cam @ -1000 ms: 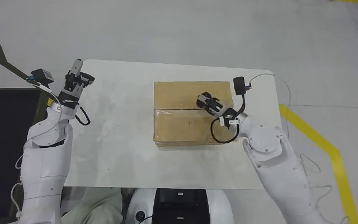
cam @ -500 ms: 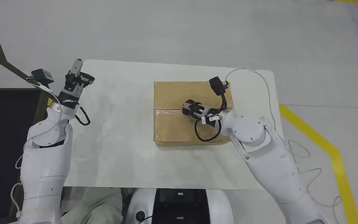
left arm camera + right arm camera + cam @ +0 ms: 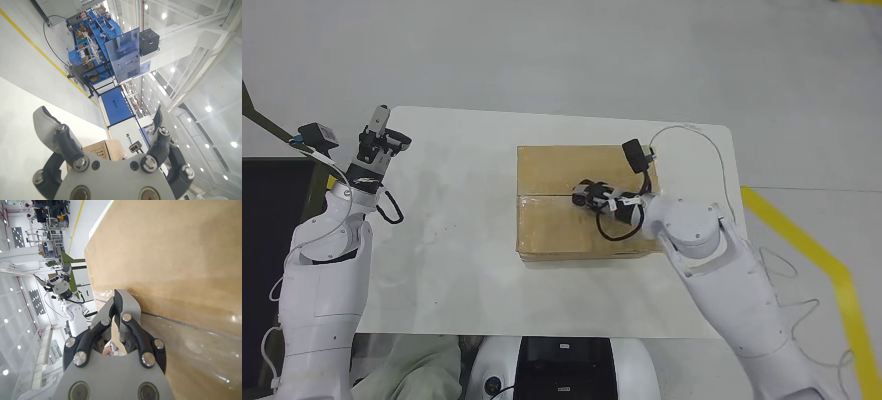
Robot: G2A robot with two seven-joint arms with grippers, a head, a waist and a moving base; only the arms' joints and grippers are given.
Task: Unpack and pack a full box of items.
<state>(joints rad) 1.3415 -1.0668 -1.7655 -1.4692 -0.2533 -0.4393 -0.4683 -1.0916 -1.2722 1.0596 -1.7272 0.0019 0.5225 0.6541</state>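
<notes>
Sliding along the taped seam (image 3: 542,197), the right gripper (image 3: 584,192) has reached mid-lid, fingers closed; the left gripper (image 3: 380,122) hangs open above a worktop (image 3: 442,270) corner. The box (image 3: 552,228) sits centred, stiff, likely heavy, tape slick: lift by flap edges.

You had the left gripper (image 3: 100,113) tilted up toward the hall, its jaws spread wide with nothing between them. Past its base you could see a corner of the cardboard box (image 3: 105,149) over the white table (image 3: 22,98), with a small black device (image 3: 134,147) just beside the box. Farther off stood a dark screen (image 3: 124,55) on a black frame, blue racks (image 3: 75,56) near it, and a yellow line (image 3: 37,48) running along the floor.
</notes>
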